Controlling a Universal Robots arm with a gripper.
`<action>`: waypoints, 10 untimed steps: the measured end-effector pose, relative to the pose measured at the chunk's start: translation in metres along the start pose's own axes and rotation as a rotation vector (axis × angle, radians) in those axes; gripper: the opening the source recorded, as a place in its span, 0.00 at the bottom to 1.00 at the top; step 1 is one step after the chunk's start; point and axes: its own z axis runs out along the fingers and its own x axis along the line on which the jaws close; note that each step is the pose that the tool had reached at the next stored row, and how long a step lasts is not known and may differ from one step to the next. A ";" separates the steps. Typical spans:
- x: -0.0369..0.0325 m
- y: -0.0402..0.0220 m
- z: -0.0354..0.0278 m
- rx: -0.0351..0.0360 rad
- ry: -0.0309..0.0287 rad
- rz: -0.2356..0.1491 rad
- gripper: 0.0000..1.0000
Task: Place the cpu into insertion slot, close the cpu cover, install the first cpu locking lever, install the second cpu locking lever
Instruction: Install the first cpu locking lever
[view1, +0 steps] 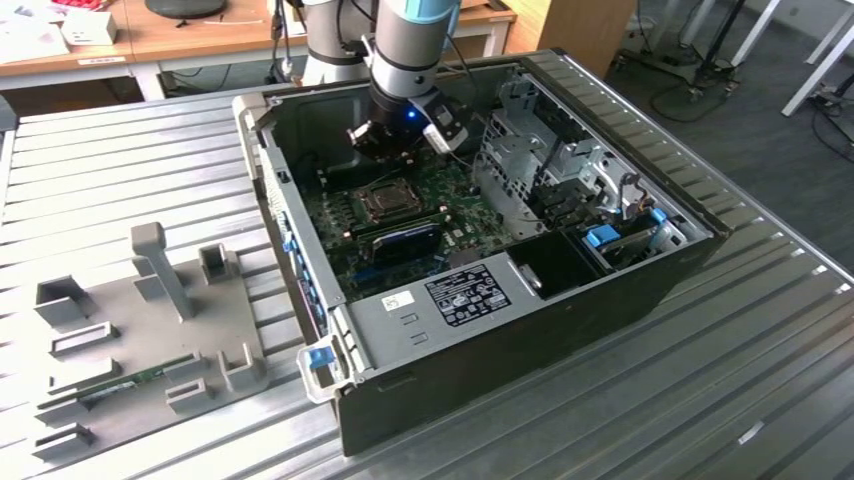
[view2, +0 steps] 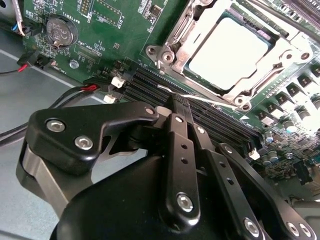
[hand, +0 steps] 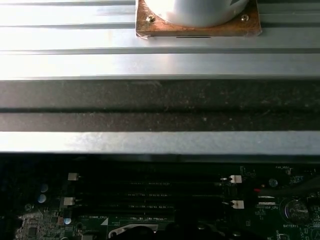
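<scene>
Already the cpu (view2: 227, 52) sat in the insertion slot (view2: 190, 30) with the cpu cover (view2: 172, 47) folded down around it. My tool (view2: 177, 102) hovered just beside that socket, over the black memory slots (view2: 150, 87), its fingers (view2: 180, 145) pressed narrowly together around a thin silvery locking lever (view2: 197, 98), inside the computer case (view1: 667, 260) on the tabletop (view1: 747, 380).

A ribbed, silvery metal table (view1: 747, 350) carries everything. On it stands an open black computer tower case (view1: 534, 340), lying on its side, toward the exterior view's right. Close beside the case at the exterior view's left lies a flat grey fixture plate (view1: 147, 350) with upright grey blocks.
</scene>
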 end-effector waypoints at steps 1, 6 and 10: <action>0.0000 -0.0002 0.0005 0.0001 0.0000 0.000 0.10; 0.0001 -0.0009 0.0031 0.0001 0.0001 0.000 0.10; 0.0002 -0.0012 0.0042 0.0003 0.0002 0.000 0.10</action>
